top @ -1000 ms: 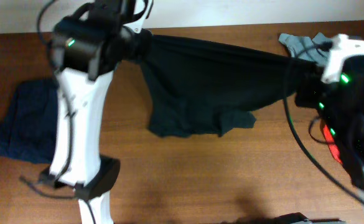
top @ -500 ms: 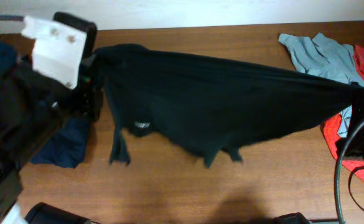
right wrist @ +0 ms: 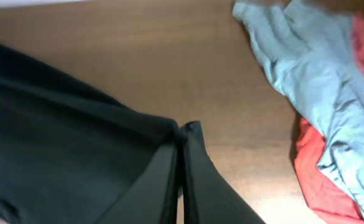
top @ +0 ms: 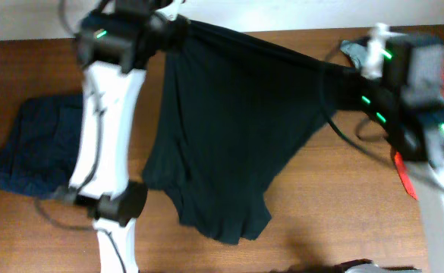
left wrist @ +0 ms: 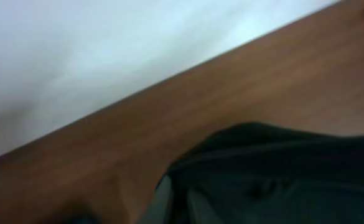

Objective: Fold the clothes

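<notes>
**A:** What fills most of the view from above?

**B:** The smooth brown wooden table (top: pixel 305 227). Over it is the black cotton T-shirt (top: pixel 229 129), soft and matte. Its top edge is pulled into a taut band from 11 o'clock to 2 o'clock. The rest sags in loose folds toward 6 o'clock, and its lower end lies on the wood.

**A:** What's around it?

**B:** The white left arm (top: pixel 104 129) runs from 7 to 11 o'clock, covering one edge of a crumpled dark navy garment (top: pixel 32 148) at 9 o'clock. A rumpled light grey-blue shirt (right wrist: pixel 294 56) sits at 2 o'clock, touching a red cloth (right wrist: pixel 322 174) at 3 o'clock.

**A:** And the claws?

**B:** The left gripper (left wrist: pixel 180 208) is pinched on one bunched corner, though that view is blurred. The right gripper (right wrist: pixel 183 134) is clamped tight on the other end, with fabric ridged between its fingers.
</notes>
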Robot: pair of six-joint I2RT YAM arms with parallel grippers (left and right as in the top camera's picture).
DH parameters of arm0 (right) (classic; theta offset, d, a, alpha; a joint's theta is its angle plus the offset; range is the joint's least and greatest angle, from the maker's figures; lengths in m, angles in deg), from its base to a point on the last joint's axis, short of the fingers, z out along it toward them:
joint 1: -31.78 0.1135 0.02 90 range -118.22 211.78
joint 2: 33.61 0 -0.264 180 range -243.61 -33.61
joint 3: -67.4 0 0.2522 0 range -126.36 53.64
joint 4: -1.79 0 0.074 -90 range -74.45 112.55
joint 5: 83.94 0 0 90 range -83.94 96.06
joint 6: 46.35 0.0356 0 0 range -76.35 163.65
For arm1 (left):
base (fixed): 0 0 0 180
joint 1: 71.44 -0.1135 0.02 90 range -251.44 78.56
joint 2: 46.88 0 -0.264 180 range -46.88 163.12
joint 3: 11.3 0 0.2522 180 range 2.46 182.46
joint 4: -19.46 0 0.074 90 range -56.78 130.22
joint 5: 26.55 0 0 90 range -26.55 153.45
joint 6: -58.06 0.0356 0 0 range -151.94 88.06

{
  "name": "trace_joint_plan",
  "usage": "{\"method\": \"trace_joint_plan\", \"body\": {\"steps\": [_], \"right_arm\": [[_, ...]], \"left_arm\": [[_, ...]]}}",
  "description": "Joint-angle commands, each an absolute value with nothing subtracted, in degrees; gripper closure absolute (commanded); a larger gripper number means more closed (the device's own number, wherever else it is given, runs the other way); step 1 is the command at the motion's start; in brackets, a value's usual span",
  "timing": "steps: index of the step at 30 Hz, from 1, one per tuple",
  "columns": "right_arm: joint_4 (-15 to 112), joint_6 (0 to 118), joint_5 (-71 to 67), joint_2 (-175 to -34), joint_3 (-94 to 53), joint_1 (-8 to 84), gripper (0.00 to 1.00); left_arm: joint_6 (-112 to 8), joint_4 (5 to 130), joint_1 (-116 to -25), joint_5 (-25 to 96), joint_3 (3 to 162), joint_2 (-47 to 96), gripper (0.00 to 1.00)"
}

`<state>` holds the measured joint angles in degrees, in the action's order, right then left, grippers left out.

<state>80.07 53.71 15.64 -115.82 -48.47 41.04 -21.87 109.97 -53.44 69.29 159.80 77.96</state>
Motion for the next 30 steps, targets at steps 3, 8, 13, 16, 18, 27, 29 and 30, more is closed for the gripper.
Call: {"method": "trace_joint_plan", "body": {"steps": [3,8,13,16,18,27,29,30], "right_arm": [[75.9,53.5,19.0,-129.5,-48.5,40.7,0.96],[73.5,53.5,27.6,-135.7,-48.6,38.9,0.96],[75.5,55.0,26.2,-135.8,-48.6,29.9,0.76],[78.2,55.1,23.5,-135.8,-48.6,25.2,0.55],[79.7,55.1,21.0,-135.8,-48.6,23.3,0.53],[84.6,53.0,9.4,-135.8,-48.6,23.7,0.51],[85.4,53.1,8.5,-135.8,-48.6,24.0,0.49],[86.0,53.1,7.9,-135.8,-48.6,23.9,0.48]], "left_arm": [[-17.9,102.9,-54.2,70.9,159.7,91.3,0.84],[-18.5,100.5,-55.7,71.0,159.7,95.9,0.54],[-21.1,103.5,-59.9,70.0,159.9,91.6,0.27],[-21.1,107.8,-61.7,67.6,159.9,87.9,0.26],[-21.1,110.7,-62.4,65.9,159.9,85.9,0.25],[-19.6,127.0,-62.5,58.0,156.0,84.4,0.36],[-19.6,127.7,-62.1,57.8,152.2,84.4,0.37],[-19.6,127.6,-61.7,57.2,150.0,84.4,0.39]]}}
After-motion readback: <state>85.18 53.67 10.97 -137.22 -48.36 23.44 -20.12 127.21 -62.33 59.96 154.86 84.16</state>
